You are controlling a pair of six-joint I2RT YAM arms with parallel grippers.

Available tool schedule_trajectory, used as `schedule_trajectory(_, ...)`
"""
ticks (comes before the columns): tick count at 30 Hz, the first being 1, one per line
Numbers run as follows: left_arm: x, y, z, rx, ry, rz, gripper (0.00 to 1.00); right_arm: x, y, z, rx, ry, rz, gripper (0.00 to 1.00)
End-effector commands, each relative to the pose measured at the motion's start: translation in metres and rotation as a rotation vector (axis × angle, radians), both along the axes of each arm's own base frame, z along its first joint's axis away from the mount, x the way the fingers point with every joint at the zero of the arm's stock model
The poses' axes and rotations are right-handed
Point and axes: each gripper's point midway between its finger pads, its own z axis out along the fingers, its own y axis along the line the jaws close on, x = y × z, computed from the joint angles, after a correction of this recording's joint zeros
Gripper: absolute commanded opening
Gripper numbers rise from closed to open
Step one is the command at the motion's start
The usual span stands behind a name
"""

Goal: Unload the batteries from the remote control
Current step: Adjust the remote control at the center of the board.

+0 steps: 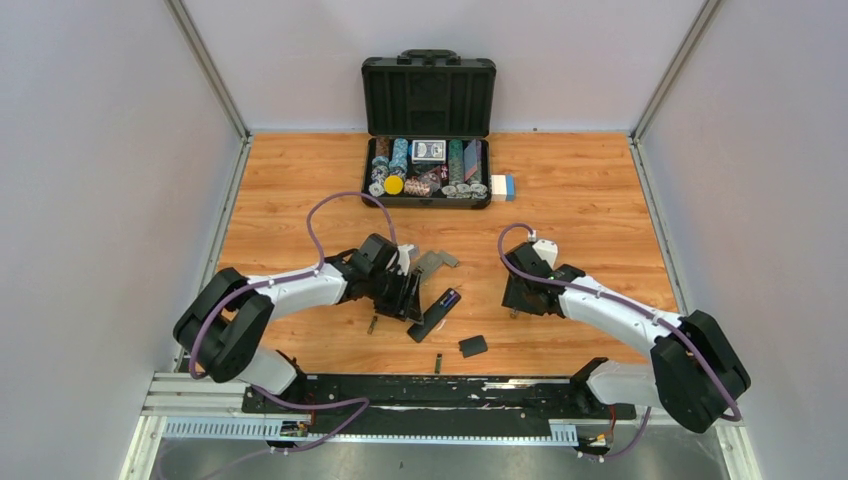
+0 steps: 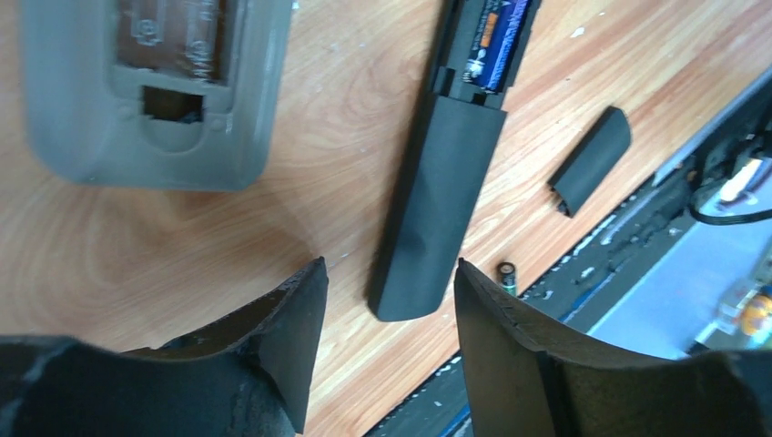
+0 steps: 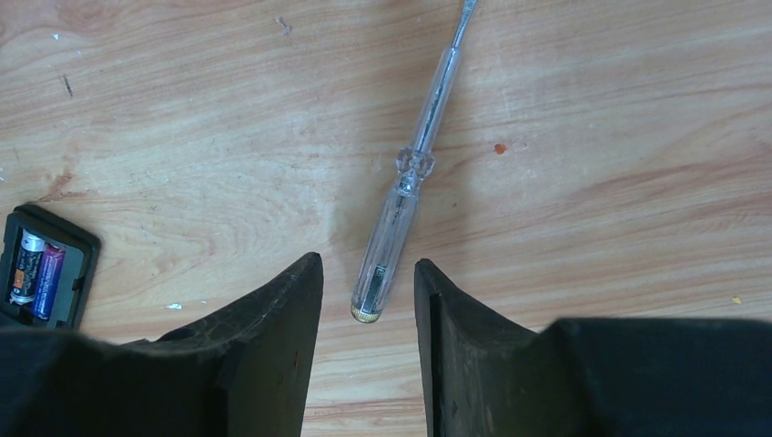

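Table: wooden table (image 1: 600, 200) with grey walls on three sides
Case: open black plastic case (image 1: 428, 95) at the far edge, filled with poker chips and cards
Left gripper: the left gripper (image 2: 390, 282) hangs over the wood, jaws wide apart and holding nothing; the remote's near end shows between them
Right gripper: the right gripper (image 3: 367, 273) is parted and empty, framing the screwdriver's butt end
Remote: long black remote control (image 2: 437, 200) lies back-up between the arms, its compartment uncovered
Grey part: grey plastic housing (image 2: 146, 118) lies beside the remote
Screwdriver: clear-handled screwdriver (image 3: 405, 182) lies flat
Cover: flat black cover (image 2: 590, 160) lies apart from the remote
Batteries: two batteries (image 3: 36, 269) sit side by side in the compartment; a loose battery (image 2: 507, 276) lies near the front rail
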Motion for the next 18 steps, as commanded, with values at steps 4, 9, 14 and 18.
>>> schedule_trajectory(4, 0.012, 0.024, 0.013, 0.101, -0.133, 0.001, 0.67, 0.014, 0.004, 0.009, -0.009, -0.035, -0.001, 0.41)
schedule_trajectory(9, 0.019, 0.011, 0.03, 0.045, -0.208, -0.014, 0.69, 0.015, 0.001, 0.011, -0.014, -0.051, -0.011, 0.45)
schedule_trajectory(14, 0.022, 0.002, 0.034, 0.067, -0.28, -0.046, 0.72, 0.016, 0.0, 0.01, -0.024, -0.049, -0.013, 0.5)
schedule_trajectory(18, 0.022, -0.008, 0.032, 0.105, -0.331, -0.112, 0.73, 0.016, 0.001, 0.01, -0.023, -0.046, -0.013, 0.51)
